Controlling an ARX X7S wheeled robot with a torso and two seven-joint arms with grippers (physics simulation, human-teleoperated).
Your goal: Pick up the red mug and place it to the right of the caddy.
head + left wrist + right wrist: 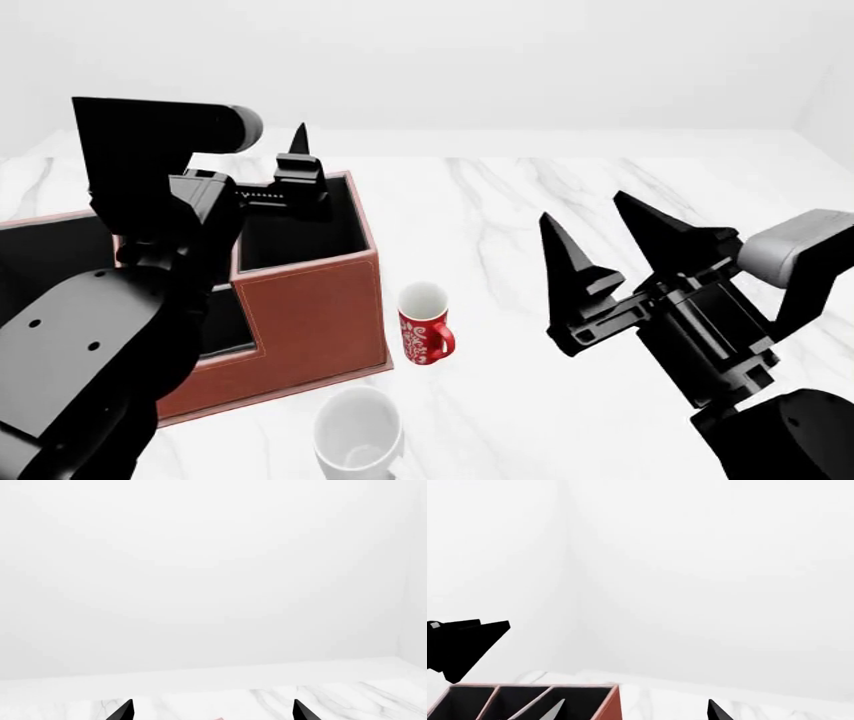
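Nearest you: white mug (pixel 358 432) on the marble table (pixel 534 230) | your right gripper (pixel 607 240) hangs right of it, fingers spread, empty | red mug (pixel 424 325) stands upright, just beside the caddy's (pixel 314 310) right wall | farthest, your left gripper (pixel 212 711) hovers over the caddy, fingers apart, empty
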